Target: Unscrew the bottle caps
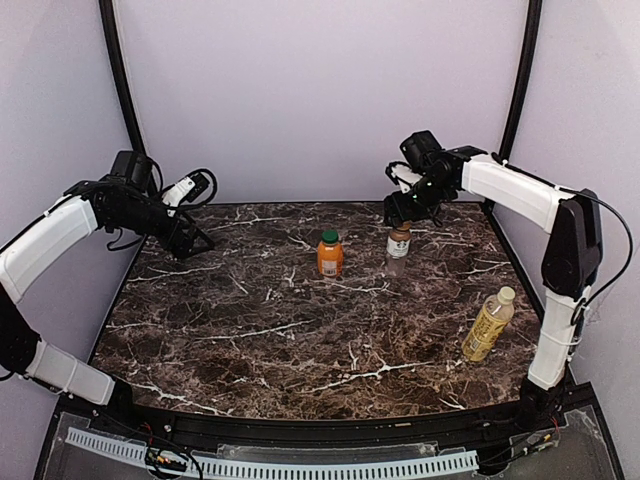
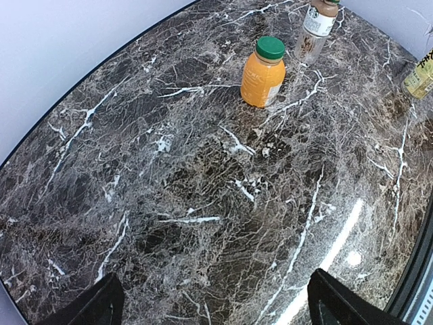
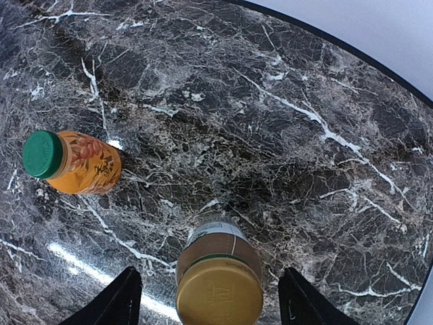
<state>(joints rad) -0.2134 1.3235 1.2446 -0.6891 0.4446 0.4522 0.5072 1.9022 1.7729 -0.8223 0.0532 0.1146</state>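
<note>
The bottle caps all sit on their bottles. Low in the right wrist view, the tan cap lies between the right tool's parted jaws, which flank it without touching, likely lined up for a twist. The left tool hangs wide open and empty at upper left, clear of the work. The surface is dark veined marble and the walls are pale lilac.

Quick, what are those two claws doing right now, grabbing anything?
Left gripper: open, holding nothing.
Right gripper: open, straddling the tan cap, not gripping it.
</note>
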